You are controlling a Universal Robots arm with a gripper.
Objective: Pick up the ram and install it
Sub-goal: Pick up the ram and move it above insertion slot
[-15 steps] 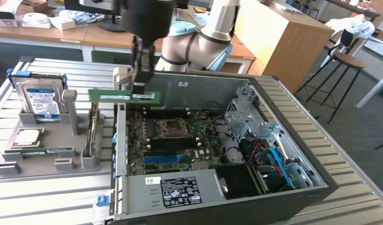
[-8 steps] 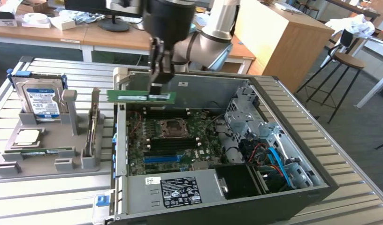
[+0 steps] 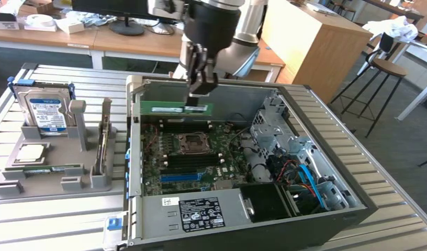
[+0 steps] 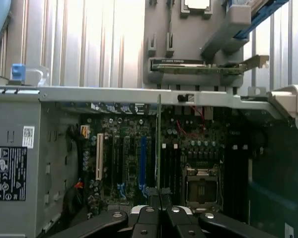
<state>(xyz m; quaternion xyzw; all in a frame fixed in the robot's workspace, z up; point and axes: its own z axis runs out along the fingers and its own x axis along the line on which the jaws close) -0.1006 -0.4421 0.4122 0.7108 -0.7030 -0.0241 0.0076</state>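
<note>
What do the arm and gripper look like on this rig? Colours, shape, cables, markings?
Arm: a wide black cylindrical wrist section, with a silver-grey tube and a rounded grey joint beside it. Dark metal two-finger gripper: slim, built of bar linkages. In the wrist view its linkage bars are black, with round silver pins at the pivots. No loose cables or readable markings on either.
</note>
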